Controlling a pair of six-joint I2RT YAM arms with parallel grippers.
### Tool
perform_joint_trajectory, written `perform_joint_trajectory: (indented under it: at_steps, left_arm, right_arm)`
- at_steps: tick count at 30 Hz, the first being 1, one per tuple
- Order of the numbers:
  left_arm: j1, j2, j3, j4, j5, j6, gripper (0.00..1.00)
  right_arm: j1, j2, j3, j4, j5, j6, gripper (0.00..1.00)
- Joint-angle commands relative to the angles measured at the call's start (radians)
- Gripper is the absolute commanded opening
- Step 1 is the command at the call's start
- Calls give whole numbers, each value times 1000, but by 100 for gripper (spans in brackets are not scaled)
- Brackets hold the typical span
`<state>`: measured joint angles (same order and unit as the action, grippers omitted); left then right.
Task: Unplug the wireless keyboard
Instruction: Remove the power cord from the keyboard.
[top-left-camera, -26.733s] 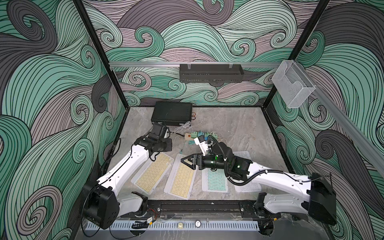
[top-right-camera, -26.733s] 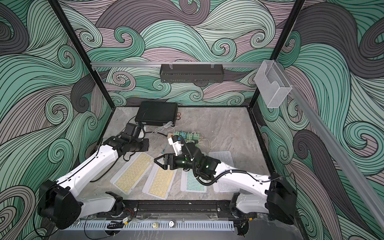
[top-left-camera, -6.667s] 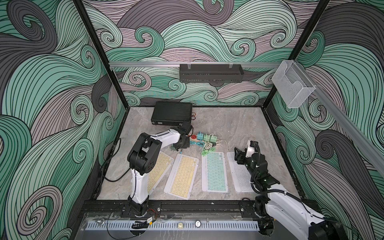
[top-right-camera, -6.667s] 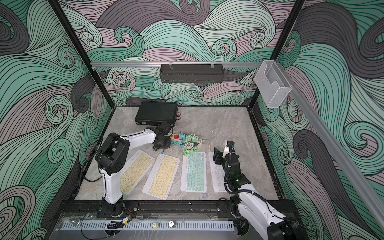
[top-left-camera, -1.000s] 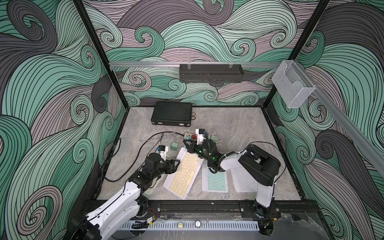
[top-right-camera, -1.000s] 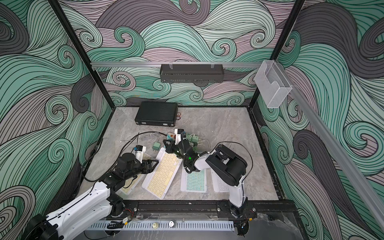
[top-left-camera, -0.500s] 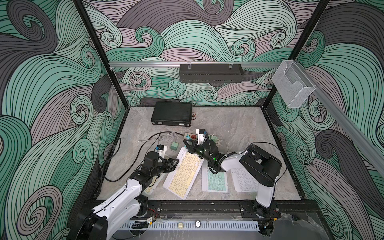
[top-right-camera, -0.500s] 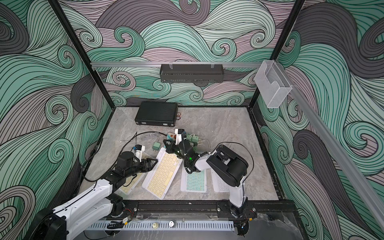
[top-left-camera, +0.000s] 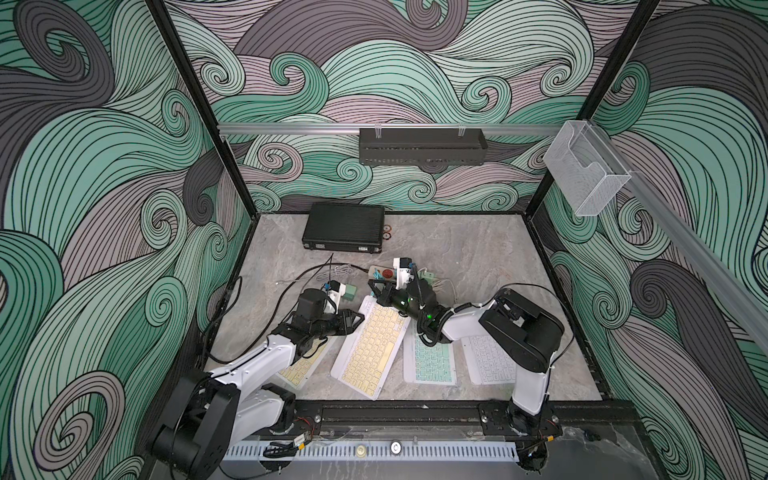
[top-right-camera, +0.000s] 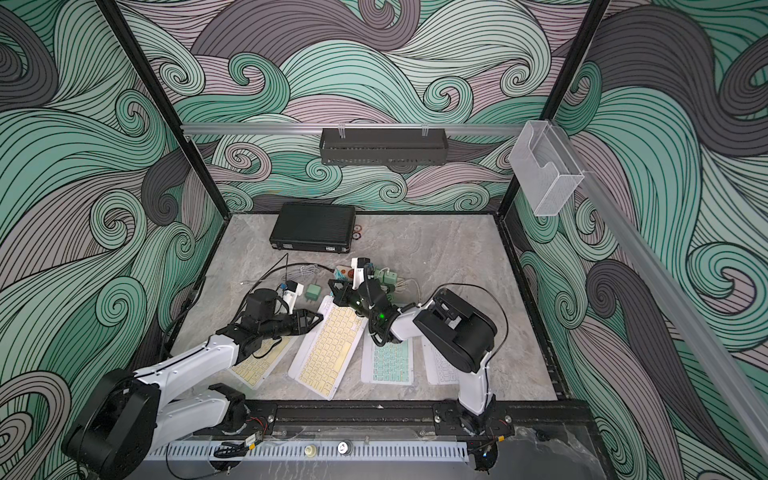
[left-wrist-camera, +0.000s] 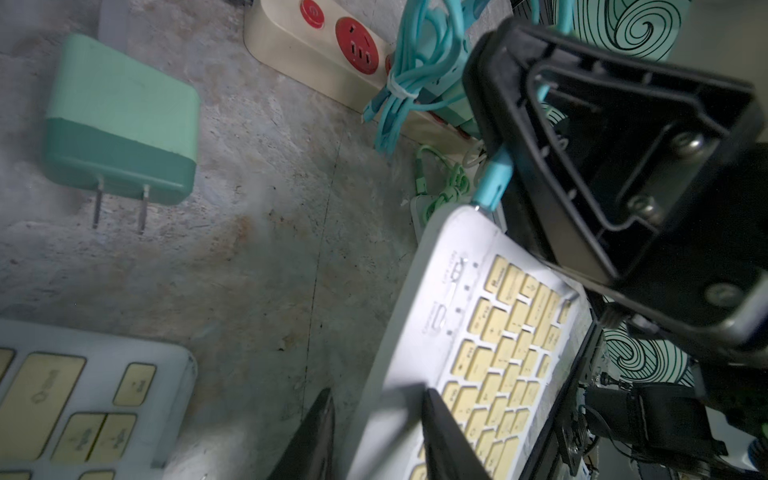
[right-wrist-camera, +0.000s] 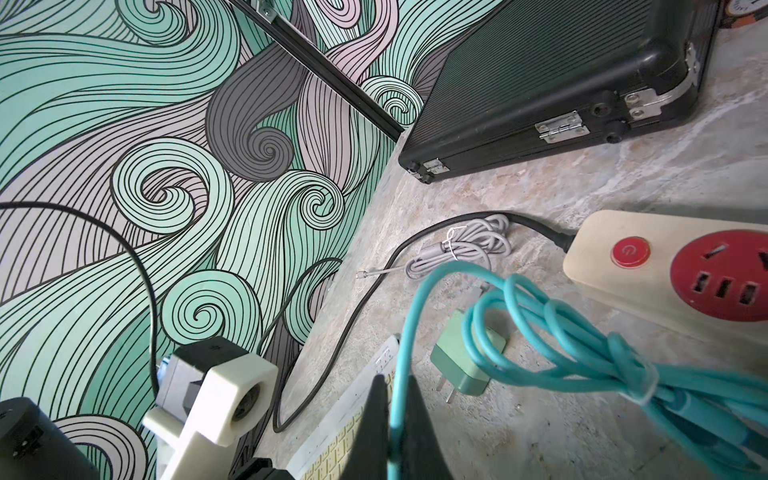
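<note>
Pinching the teal cable (right-wrist-camera: 540, 332) close behind its plug (left-wrist-camera: 492, 187), your right gripper (right-wrist-camera: 392, 386) has its jaws closed thin on the cord, which makes it the pulling hand. The plug appears seated in the far end of the yellow keyboard (top-left-camera: 370, 349). That keyboard lies slanted on the table (top-left-camera: 457, 257), with its plugged end pointing to 1 o'clock in both top views. Your right arm reaches it from 3 o'clock and your left from 8 o'clock.

Your left gripper (left-wrist-camera: 376, 399) straddles the keyboard's long edge, at about 11 o'clock from its middle, with one finger over the keys and one off the edge. The jaws stand narrow, but whether they bite cannot be told — a sliver of table shows beside the outer finger. This hand is likely there as an anchor, so a tug frees the plug rather than dragging the keyboard.

The cord's bundled slack lies across the power strip (right-wrist-camera: 623, 266) at 12 o'clock. A loose green charger (left-wrist-camera: 120, 116) rests at 11 o'clock, apart from both grippers. Pull along the plug's own line — a sideways tug could lever the socket.
</note>
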<state>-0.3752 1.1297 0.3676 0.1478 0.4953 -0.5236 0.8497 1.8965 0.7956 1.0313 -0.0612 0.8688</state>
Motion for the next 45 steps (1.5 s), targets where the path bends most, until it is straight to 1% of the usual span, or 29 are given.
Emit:
perform_joint_trajectory:
  at_steps: [1, 5, 9, 12, 17, 23, 29, 31, 33, 35, 40, 41, 43, 45]
  left_arm:
    - [-4, -21, 19, 14, 57, 17, 36]
    - [-4, -60, -5, 32, 71, 11, 34]
    - [-5, -61, -22, 65, 110, 5, 31]
    - [-7, -62, -32, 81, 108, 0, 30]
    - [-7, -48, -35, 98, 112, -1, 31]
    - [-6, -23, -28, 129, 140, -6, 35]
    - [-7, -2, -21, 152, 165, -12, 35]
    - [-6, -4, -18, 142, 159, -11, 32]
    - [-7, -14, -17, 131, 145, -9, 25]
    - [-7, -26, -18, 116, 131, -7, 21]
    - [-6, -57, -16, 65, 102, 6, 13]
    - [-7, -64, -16, 58, 97, 8, 7]
    - [-7, -79, -19, 44, 83, 10, 2]
    - [-7, -92, -19, 35, 78, 12, 0]
  right_arm:
    - [8, 3, 36, 59, -15, 19, 0]
    - [6, 20, 46, 62, -28, 34, 0]
    - [5, 28, 52, 64, -36, 44, 0]
    - [6, 34, 59, 64, -48, 49, 0]
    - [8, 42, 74, 65, -73, 56, 0]
    - [8, 55, 97, 63, -108, 62, 0]
    - [14, 57, 112, 59, -132, 61, 0]
    - [14, 55, 112, 57, -128, 59, 0]
    - [14, 53, 109, 52, -123, 58, 0]
    - [14, 53, 111, 49, -122, 57, 0]
    - [11, 44, 110, 27, -114, 51, 0]
    - [9, 40, 109, 21, -110, 51, 0]
    - [8, 34, 107, 16, -108, 50, 0]
    - [8, 27, 107, 7, -108, 48, 0]
